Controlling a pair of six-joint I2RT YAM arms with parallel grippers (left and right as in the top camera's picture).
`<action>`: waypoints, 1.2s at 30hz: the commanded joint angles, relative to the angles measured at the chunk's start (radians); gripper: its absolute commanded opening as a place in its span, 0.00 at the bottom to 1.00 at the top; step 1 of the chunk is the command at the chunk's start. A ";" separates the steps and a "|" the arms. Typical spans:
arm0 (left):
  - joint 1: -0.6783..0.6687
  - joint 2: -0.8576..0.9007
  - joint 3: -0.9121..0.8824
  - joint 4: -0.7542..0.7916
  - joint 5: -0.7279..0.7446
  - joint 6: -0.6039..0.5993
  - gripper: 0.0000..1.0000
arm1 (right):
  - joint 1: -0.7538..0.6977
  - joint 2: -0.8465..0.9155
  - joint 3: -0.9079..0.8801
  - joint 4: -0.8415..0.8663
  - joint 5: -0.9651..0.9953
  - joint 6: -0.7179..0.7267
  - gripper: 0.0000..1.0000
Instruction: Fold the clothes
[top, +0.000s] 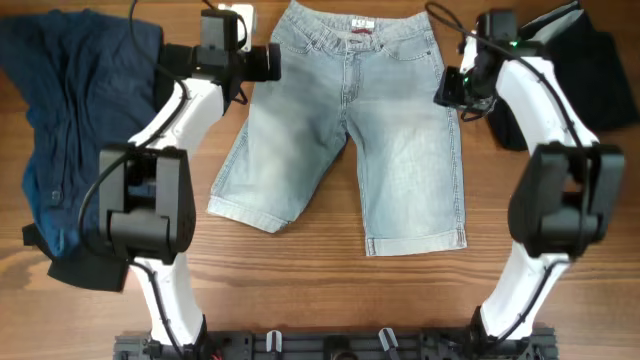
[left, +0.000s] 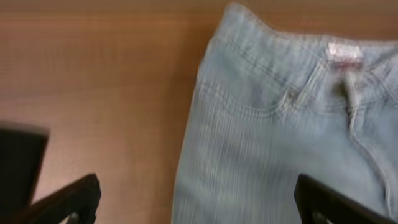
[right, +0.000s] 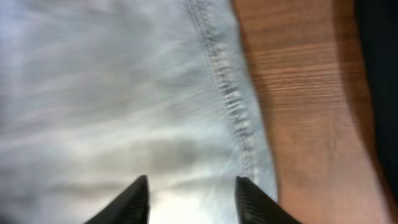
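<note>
Denim shorts (top: 350, 120) flat on the tabletop (top: 300, 290), front up, waistband away from the arm bases, legs straight. Left claw (left: 196, 190) spread wide over the left waistband corner. Right claw (right: 193, 190) partly spread above the right side seam, pinching nothing. Probably still straightening the shorts. Next: grip the left waistband corner, drag the shorts left, still flat.

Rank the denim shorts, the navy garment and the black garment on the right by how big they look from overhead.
1. Denim shorts, spread flat, largest.
2. Navy garment, bunched, partly under the left arm.
3. Black garment, smallest showing, though the frame edge and right arm hide part of it.
</note>
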 joint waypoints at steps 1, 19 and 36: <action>-0.001 0.097 0.023 0.084 0.058 0.031 1.00 | 0.025 -0.143 0.034 -0.037 -0.051 -0.040 0.54; 0.030 0.323 0.433 -0.348 0.162 -0.121 0.04 | 0.105 -0.296 0.033 -0.149 -0.052 -0.030 0.57; 0.266 0.067 0.433 -0.793 0.056 -0.284 0.78 | 0.206 -0.295 -0.279 -0.090 0.011 0.203 0.58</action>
